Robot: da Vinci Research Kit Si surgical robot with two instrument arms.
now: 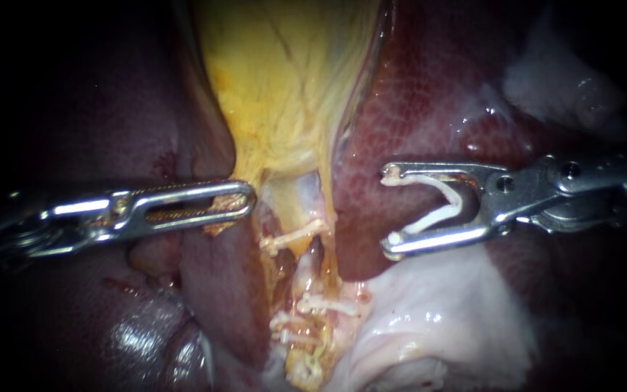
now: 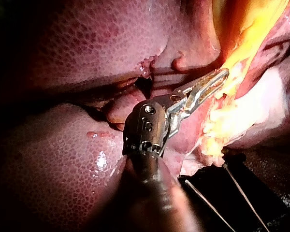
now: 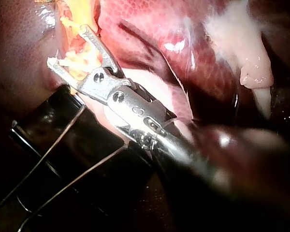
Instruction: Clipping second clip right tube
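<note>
The tubes [image 1: 312, 261] lie in the cleft between the dark lobes of the liver [image 1: 429, 101], running down from the yellow tissue [image 1: 284, 87]. We cannot tell which one is the right tube. One white clip [image 1: 293, 237] sits across a tube just below the yellow tissue. More clips [image 1: 326, 305] lie lower down, beside a fold of pale tissue [image 1: 459, 312]. Nothing stands between the tubes and either instrument.

Our left instrument [image 1: 244, 197] comes in level from the left. Its jaws are pressed close together and pinch the edge of the yellow tissue, just beside the upper clip. In the left wrist view, the left instrument [image 2: 221, 76] has its toothed jaw tip in that yellow tissue.

Our right instrument [image 1: 390, 208] comes in level from the right and hangs over the liver, well apart from the tubes. Its jaws are spread wide, with the tips pointing at the cleft. They hold a loaded clip [image 1: 450, 205], open in a V and touching both jaws. In the right wrist view, a black block [image 3: 63, 145] with thin wires lies under the instrument.
</note>
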